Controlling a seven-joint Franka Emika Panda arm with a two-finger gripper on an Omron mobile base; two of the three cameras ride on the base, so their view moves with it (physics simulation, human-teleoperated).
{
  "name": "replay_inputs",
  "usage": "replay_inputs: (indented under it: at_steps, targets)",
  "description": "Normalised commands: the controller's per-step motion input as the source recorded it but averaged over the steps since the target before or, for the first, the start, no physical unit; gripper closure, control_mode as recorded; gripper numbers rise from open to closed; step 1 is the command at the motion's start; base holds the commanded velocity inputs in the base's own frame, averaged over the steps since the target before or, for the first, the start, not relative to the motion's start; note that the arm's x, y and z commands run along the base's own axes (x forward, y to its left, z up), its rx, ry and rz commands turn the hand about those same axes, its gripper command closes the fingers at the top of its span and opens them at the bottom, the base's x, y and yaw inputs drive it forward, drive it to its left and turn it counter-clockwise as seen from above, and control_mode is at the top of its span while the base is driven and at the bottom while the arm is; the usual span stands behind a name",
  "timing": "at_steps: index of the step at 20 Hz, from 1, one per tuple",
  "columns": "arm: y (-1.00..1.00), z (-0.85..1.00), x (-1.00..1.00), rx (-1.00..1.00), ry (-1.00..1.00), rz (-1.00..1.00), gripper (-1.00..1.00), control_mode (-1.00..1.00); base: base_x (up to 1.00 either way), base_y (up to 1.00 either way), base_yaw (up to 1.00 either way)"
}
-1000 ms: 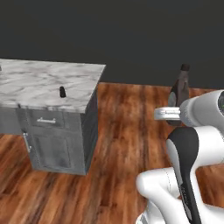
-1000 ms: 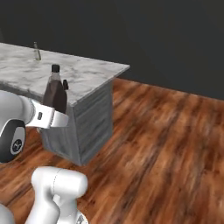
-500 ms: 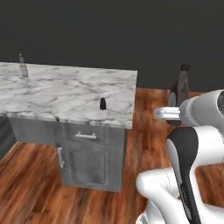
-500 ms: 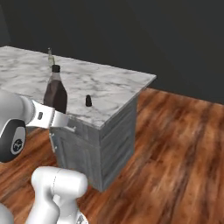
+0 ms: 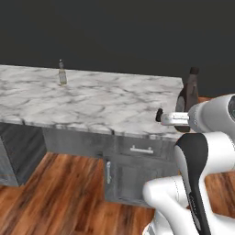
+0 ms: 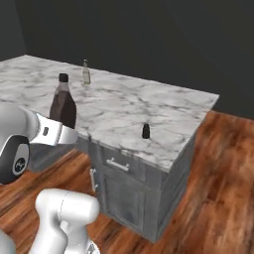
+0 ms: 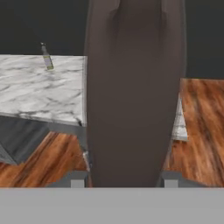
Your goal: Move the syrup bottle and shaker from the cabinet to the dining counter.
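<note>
Syrup bottle held upright in the pincer, beside the marble table.

The dark brown syrup bottle point(image 6: 63, 102) with its dark cap stands upright in the air, clamped by the pincer point(image 7: 124, 180), whose two finger tips point(image 7: 77, 181) press its body on either side at the bottom of the hand view. In the left base view the syrup bottle point(image 5: 190, 92) rises just above the white arm point(image 5: 202, 117), near the end of the table. The small dark shaker point(image 6: 146, 131) stands on the white marble table point(image 6: 124, 106), close to its front edge above a grey drawer point(image 6: 119, 165) with a silver handle. A slim yellowish bottle point(image 6: 86, 73) stands farther back on the same table, well apart from the shaker. Wooden floor point(image 6: 218, 173) surrounds the table.
</note>
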Motion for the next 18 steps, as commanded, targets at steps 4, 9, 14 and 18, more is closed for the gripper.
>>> replay_inputs:
  at_steps: [4, 9, 14, 18]
  targets:
    - [0.0, 0.0, 0.0, 0.0, 0.0, 0.0, 1.0, 1.0, 0.65, 0.96, 0.03]
    - [0.0, 0.0, 0.0, 0.0, 0.0, 0.0, 1.0, 1.0, 0.74, 0.55, 0.01]
    - [0.0, 0.0, 0.0, 0.0, 0.0, 0.0, 1.0, 1.0, 0.65, 0.24, 0.0]
    - [0.0, 0.0, 0.0, 0.0, 0.0, 0.0, 1.0, 1.0, 0.52, 0.16, 0.0]
